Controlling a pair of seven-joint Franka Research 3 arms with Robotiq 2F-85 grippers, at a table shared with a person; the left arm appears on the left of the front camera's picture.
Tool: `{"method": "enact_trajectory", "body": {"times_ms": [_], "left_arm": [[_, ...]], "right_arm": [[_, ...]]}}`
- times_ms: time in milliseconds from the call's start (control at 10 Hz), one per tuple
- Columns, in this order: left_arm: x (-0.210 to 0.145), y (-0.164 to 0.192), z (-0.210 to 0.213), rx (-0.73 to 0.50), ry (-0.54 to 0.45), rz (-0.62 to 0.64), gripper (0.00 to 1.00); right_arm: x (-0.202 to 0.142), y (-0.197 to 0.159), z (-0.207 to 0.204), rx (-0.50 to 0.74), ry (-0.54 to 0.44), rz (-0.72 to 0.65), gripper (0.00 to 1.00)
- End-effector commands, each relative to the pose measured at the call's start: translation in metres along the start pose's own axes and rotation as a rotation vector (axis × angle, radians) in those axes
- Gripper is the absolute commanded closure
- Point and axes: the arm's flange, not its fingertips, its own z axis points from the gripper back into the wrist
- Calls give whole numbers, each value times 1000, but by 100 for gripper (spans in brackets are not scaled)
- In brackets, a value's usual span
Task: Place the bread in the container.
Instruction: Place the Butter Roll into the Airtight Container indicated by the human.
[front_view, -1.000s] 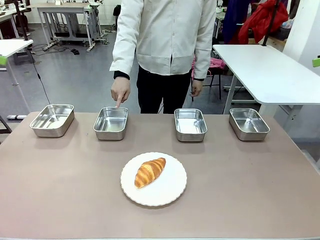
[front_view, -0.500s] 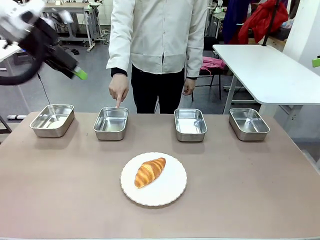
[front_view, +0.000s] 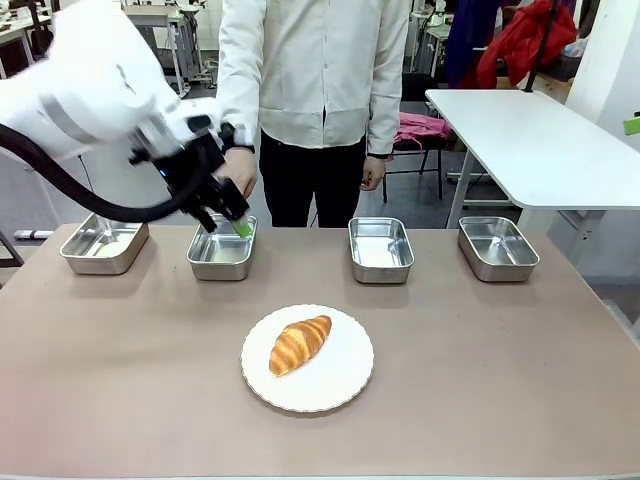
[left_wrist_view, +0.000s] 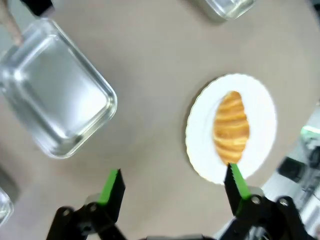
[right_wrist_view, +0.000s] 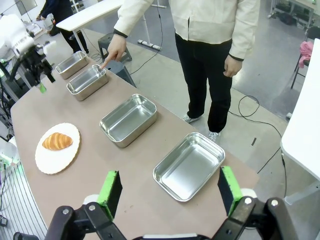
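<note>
Desk (front_view: 120, 400) is carrying a white plate (front_view: 340, 385). Left claw (left_wrist_view: 174, 175) is hovering beyond-left of the plate, fingers spread, empty; right claw (right_wrist_view: 168, 175) is gaping, far right of it. Container (front_view: 222, 250) is sitting beyond-left of the plate, a person's hand (right_wrist_view: 115, 50) pointing at it. Bread (front_view: 300, 343) is lying on the plate.

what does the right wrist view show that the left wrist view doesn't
Right wrist view: the person's hand pointing at the container, three other steel trays in the same row, and the open right gripper. Left wrist view: a top-down look past the open left gripper above the table. Shared: the bread lying on the white plate, and the empty container.
</note>
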Motion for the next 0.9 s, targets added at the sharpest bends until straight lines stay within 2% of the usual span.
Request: {"method": "enact_trajectory", "body": {"times_ms": [0,100,600,800], "left_arm": [[5,-1,-18,25,56,59,0],[0,0,0,0,0,0,0],[5,-3,-2,19,4,20,0],[10,-42,-46,50,-3,-14,0]], "right_arm": [[1,1,1,5,-8,3,0],[1,1,1,5,-8,3,0],[1,1,1,5,-8,3,0],[1,1,1,5,-8,3,0]]}}
